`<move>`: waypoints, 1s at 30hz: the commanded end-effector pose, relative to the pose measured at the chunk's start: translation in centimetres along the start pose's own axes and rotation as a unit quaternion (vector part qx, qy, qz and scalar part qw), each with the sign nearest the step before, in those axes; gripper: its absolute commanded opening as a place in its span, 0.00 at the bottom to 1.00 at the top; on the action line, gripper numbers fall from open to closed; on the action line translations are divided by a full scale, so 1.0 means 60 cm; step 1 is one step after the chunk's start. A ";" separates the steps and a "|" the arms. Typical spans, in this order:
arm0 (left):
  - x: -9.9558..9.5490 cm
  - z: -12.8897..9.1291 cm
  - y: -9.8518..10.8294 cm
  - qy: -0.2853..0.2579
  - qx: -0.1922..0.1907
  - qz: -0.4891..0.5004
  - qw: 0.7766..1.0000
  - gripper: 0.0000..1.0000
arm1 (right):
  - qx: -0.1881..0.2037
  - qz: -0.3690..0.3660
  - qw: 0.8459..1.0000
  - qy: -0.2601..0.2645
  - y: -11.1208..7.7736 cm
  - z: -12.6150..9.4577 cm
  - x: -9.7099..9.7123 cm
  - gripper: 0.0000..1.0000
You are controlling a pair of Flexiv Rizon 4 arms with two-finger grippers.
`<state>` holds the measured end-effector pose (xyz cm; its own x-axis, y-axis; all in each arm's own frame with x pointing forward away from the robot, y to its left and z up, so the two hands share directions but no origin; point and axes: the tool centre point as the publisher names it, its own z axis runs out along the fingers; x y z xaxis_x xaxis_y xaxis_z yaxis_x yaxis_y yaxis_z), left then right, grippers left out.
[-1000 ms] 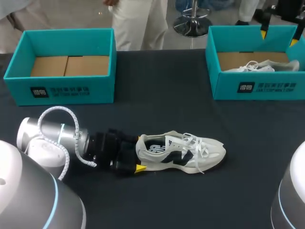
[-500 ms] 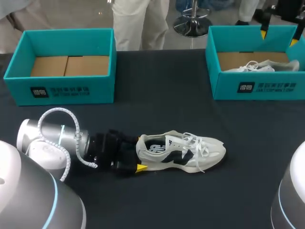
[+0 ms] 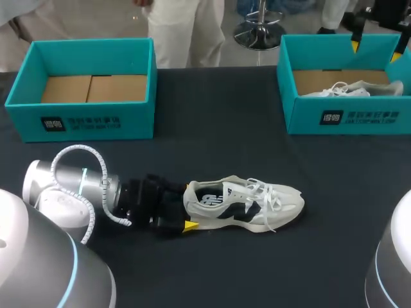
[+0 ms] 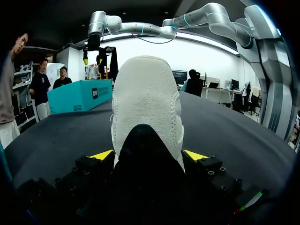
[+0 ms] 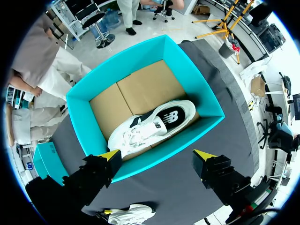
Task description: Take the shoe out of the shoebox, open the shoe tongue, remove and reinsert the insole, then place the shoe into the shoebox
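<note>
A white shoe [image 3: 247, 204] with dark side markings lies on the black table [image 3: 218, 128], toe pointing right. My left gripper [image 3: 186, 208] sits at its heel. In the left wrist view the heel [image 4: 146, 98] fills the gap between the fingers [image 4: 102, 155], and both yellow tips press its sides. My right gripper [image 5: 157, 154] hangs open high above the right teal shoebox [image 5: 140, 70], nothing between its fingers. A second white shoe [image 5: 152, 123] lies inside that box [image 3: 340, 115].
A second teal shoebox [image 3: 83, 119] stands at the back left, showing only its cardboard floor. The two boxes stand apart, with bare black tabletop between them and in front of the shoe.
My left gripper's fingers have drawn in a little against the shoe's heel. The shoe and the right arm have not moved.
</note>
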<state>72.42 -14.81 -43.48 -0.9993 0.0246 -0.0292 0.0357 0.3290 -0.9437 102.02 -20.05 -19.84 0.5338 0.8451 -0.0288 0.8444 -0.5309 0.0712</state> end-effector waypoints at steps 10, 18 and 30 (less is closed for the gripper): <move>0.001 0.006 0.007 0.000 -0.001 0.000 1.000 0.00 | -0.001 0.021 0.999 0.034 -0.101 -0.014 0.031 1.00; 0.001 0.006 0.007 0.000 -0.001 0.000 1.000 0.00 | 0.002 -0.016 1.000 0.025 -0.183 -0.018 0.067 1.00; 0.001 0.006 0.007 0.000 -0.001 0.000 1.000 0.00 | 0.016 -0.277 0.961 0.014 -0.281 -0.016 0.094 1.00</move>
<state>72.43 -14.81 -43.49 -0.9993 0.0249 -0.0291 0.0357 0.3287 -0.9438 91.40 -6.83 -20.11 0.1729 0.9849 -0.0126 0.9843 -0.1723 0.0378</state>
